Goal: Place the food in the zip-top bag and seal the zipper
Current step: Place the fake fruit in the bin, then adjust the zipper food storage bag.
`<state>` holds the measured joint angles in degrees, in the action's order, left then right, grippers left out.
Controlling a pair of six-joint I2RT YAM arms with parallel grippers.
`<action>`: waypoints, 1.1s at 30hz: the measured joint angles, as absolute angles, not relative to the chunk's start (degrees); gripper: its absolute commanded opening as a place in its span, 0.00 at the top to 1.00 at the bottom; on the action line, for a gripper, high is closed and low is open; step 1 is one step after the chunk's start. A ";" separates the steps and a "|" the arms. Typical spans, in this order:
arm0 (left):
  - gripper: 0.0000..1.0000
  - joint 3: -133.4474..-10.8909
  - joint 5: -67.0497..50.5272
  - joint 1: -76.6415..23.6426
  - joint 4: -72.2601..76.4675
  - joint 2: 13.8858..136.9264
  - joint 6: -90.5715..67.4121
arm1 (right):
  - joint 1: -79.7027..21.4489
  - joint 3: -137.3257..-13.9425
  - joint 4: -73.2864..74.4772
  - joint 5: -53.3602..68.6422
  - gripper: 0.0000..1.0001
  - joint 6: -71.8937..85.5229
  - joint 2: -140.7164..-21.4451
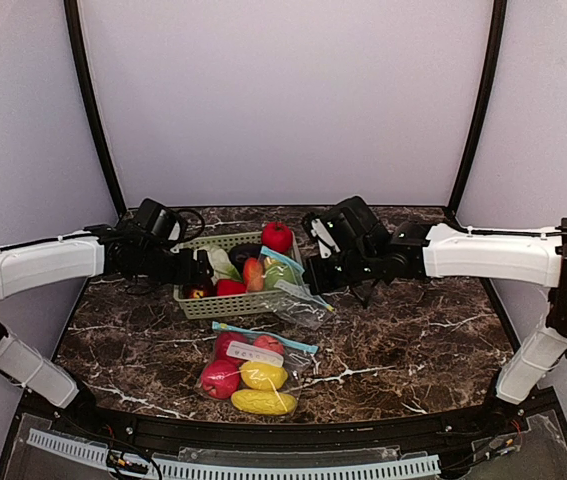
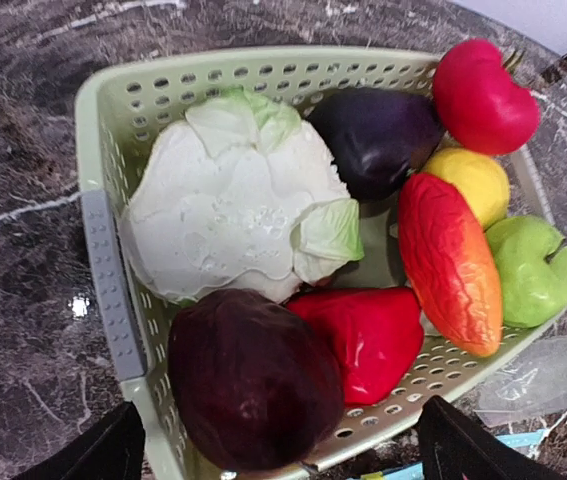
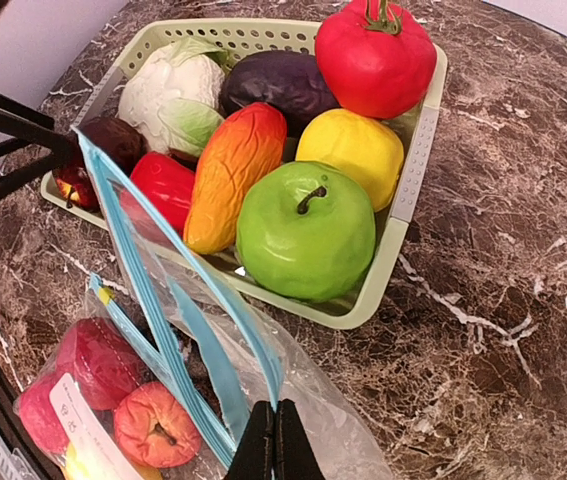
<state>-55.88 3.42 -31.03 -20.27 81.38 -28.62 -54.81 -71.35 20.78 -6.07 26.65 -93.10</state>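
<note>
Obs: left gripper (image 2: 283, 452) hangs spread wide, empty, over food (image 3: 306, 230) in basket (image 3: 403, 190); right gripper (image 3: 273, 440) pinches closed on bag (image 3: 229, 330) rim beside basket. Risk: one-edge hold lets the mouth sag, so dropped food may miss.

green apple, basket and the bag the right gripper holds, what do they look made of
Green apple: likely hard moulded plastic, glossy; bright highlights and uniform colour.
Basket: pale green plastic, fairly matte, judging by the moulded rows of holes.
Zip-top bag: thin clear plastic film, wrinkled and see-through, with a blue zipper strip.
</note>
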 measured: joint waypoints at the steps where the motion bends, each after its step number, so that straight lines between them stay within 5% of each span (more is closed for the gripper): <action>1: 0.05 -55.99 4.29 -31.42 -20.95 79.18 -28.53 | -54.87 -71.57 20.78 -6.09 1.00 26.68 -93.10; 10: 0.02 -60.05 0.71 -40.12 -16.93 67.00 -32.49 | -56.95 -73.89 20.84 -5.96 1.00 26.63 -92.99; 21: 0.03 -61.47 -8.86 -48.29 -6.33 78.37 -39.97 | -59.51 -75.94 20.53 -6.13 1.00 26.57 -92.86; 33: 0.09 -61.47 -4.40 -48.29 -6.31 81.84 -40.27 | -60.53 -75.94 19.42 -6.50 1.00 25.56 -91.53</action>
<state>-61.47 -4.40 -48.29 -6.31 81.84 -40.27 -60.53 -75.94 19.42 -6.50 25.56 -91.53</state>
